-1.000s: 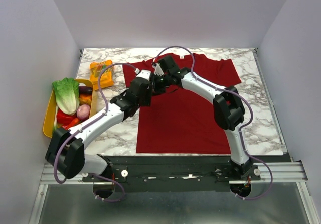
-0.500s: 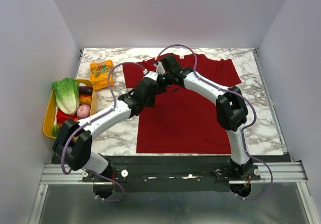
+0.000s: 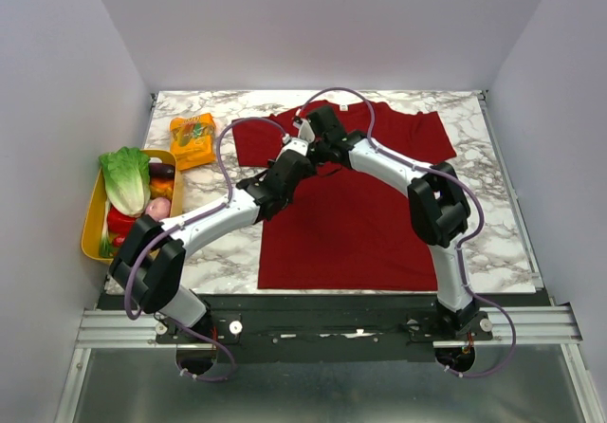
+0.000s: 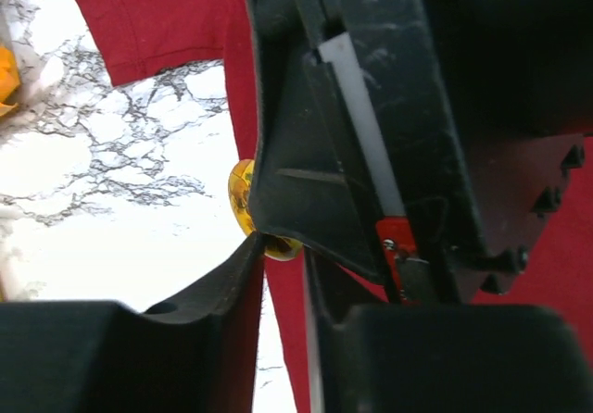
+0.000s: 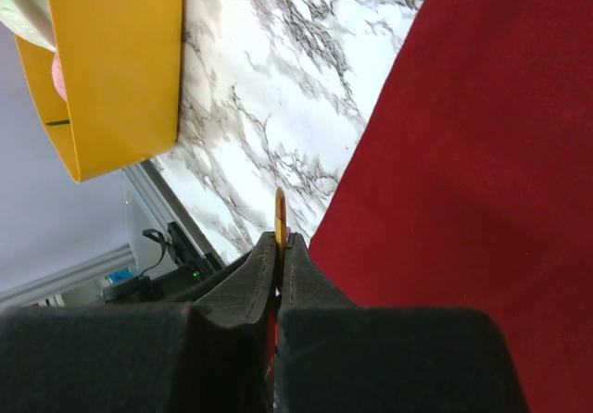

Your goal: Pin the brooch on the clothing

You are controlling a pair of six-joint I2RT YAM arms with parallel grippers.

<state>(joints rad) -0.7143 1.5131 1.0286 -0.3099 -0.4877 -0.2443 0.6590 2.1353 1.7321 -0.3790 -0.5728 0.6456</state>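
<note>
The dark red clothing (image 3: 360,214) lies flat on the marble table. My right gripper (image 5: 280,239) is shut on the brooch (image 5: 279,211), a thin yellow-gold disc seen edge-on above the shirt's left edge. In the left wrist view the brooch (image 4: 241,200) peeks out from behind one of the right gripper's black fingers (image 4: 306,191). My left gripper (image 4: 285,251) stands open by a narrow gap right under the brooch. Its left fingertip (image 4: 250,251) touches the brooch's lower rim. In the top view both grippers meet near the shirt's left shoulder (image 3: 303,144), and the brooch is hidden there.
An orange snack packet (image 3: 193,138) lies on the marble left of the shirt. A yellow tray (image 3: 93,224) with lettuce (image 3: 125,178) and other toy food sits at the table's left edge. White walls close in the left, back and right sides.
My left arm has reached forward and right until its gripper meets the right gripper at the brooch. Its jaws have narrowed. The right arm has hardly moved.
</note>
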